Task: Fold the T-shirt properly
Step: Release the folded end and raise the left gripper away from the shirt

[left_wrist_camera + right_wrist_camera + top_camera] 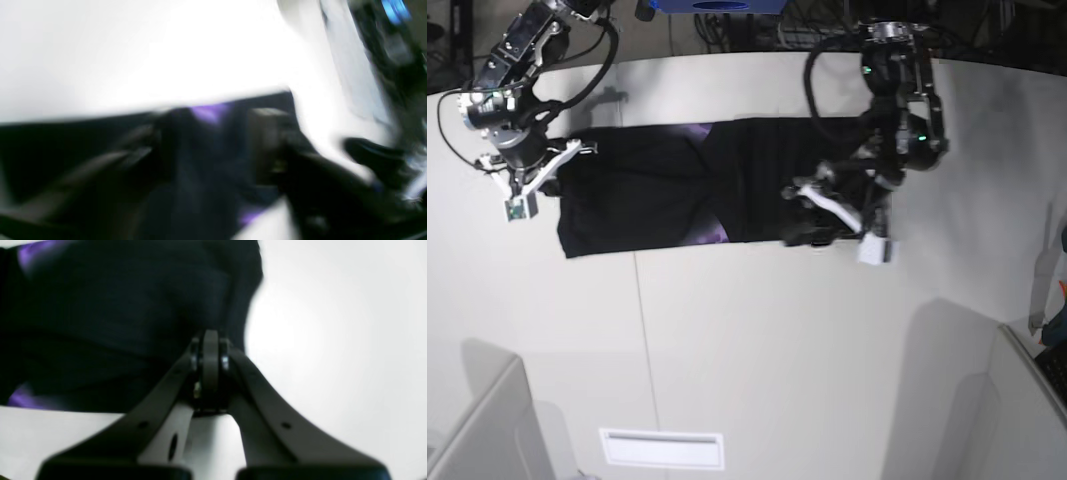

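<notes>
- T-shirt [667, 195] — folded into a long black band, flat on the white tabletop [777, 340].
- Right gripper [210, 340] — jaws fully together at the shirt's edge.
- Left gripper [812, 215] — over the opposite end; view blurred, jaws about half open.

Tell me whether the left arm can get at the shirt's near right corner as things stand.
Probably yes: the left gripper sits at that end of the T-shirt, with nothing lying between them on the table.

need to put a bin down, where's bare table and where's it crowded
Bare table runs wide below the T-shirt, down to the white slot near the front edge. A narrower bare strip lies right of the left tool. Crowded: the shirt's band, with the right tool at its other end.
</notes>
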You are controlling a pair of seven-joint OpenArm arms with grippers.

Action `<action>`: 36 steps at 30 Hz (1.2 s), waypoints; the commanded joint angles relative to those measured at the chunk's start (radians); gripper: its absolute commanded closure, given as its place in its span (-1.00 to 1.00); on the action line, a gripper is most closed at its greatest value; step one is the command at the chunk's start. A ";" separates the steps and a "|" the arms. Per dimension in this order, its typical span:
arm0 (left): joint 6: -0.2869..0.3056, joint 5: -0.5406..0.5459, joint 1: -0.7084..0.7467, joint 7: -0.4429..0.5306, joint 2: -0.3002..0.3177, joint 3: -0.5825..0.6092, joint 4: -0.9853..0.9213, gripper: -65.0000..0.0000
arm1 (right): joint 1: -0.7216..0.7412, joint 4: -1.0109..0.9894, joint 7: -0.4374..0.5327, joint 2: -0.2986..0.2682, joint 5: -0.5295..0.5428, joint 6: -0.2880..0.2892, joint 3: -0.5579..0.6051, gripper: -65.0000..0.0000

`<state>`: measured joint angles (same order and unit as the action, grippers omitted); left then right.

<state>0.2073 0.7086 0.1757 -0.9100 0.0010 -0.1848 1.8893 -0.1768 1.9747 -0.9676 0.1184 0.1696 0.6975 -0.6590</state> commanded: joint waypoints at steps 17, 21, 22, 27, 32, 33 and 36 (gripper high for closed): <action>0.096 0.069 0.368 0.125 0.236 -0.542 0.011 1.00 | 0.354 -0.381 -0.429 -0.133 0.160 0.001 -0.107 -0.44; 0.100 -0.011 0.365 0.128 0.228 -0.540 -0.023 1.00 | 0.388 -0.444 -0.429 -0.128 0.161 0.001 -0.149 -0.44; 0.102 -0.037 0.364 0.128 0.227 -0.540 -0.026 1.00 | 0.402 -0.481 -0.429 -0.128 0.161 0.001 -0.167 -0.44; 0.199 -0.125 0.338 0.128 0.182 -0.539 -0.033 1.00 | 0.449 -0.691 -0.429 -0.171 0.161 0.001 -0.221 -0.44; 0.203 -0.226 0.311 0.128 0.150 -0.457 -0.033 1.00 | 0.432 -0.723 -0.429 -0.170 0.161 0.001 -0.221 -0.44; 0.203 -0.243 0.307 0.128 0.144 -0.425 -0.033 1.00 | 0.420 -0.720 -0.429 -0.165 0.161 0.001 -0.219 -0.44; 0.203 -0.278 0.282 0.131 0.119 -0.342 -0.046 1.00 | 0.377 -0.719 -0.429 -0.144 0.227 0.001 -0.216 -0.44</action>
<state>0.4049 0.4259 0.4576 -0.7963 0.1089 -0.5194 1.8324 0.2134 1.2640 -1.3304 -0.0376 0.4660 0.7021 -0.8795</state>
